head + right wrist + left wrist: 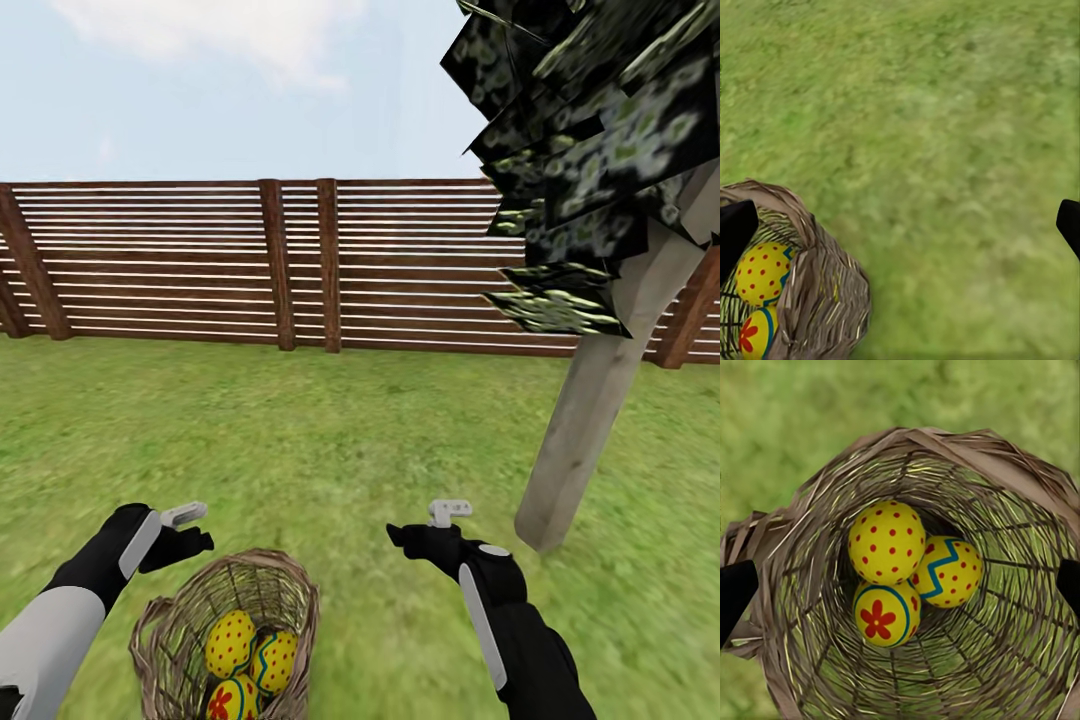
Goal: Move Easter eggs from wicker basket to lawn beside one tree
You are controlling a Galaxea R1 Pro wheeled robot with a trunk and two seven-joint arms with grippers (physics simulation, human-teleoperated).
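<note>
The wicker basket (228, 640) stands on the lawn (330, 440), and all three eggs lie touching inside it: the red-dotted egg (886, 542), the blue-zigzag egg (946, 571) and the red-flower egg (886, 614). The left fingers (185, 530) hover above the basket's rim, spread wide and empty. The right fingers (425, 530) hang beside the basket, also wide and empty. The tree (590, 420) stands to the basket's right, before the fence (300, 265).

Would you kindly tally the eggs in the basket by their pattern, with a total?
Red-dotted egg: 1
Blue-zigzag egg: 1
Red-flower egg: 1
Total: 3 eggs, all inside the wicker basket.
</note>
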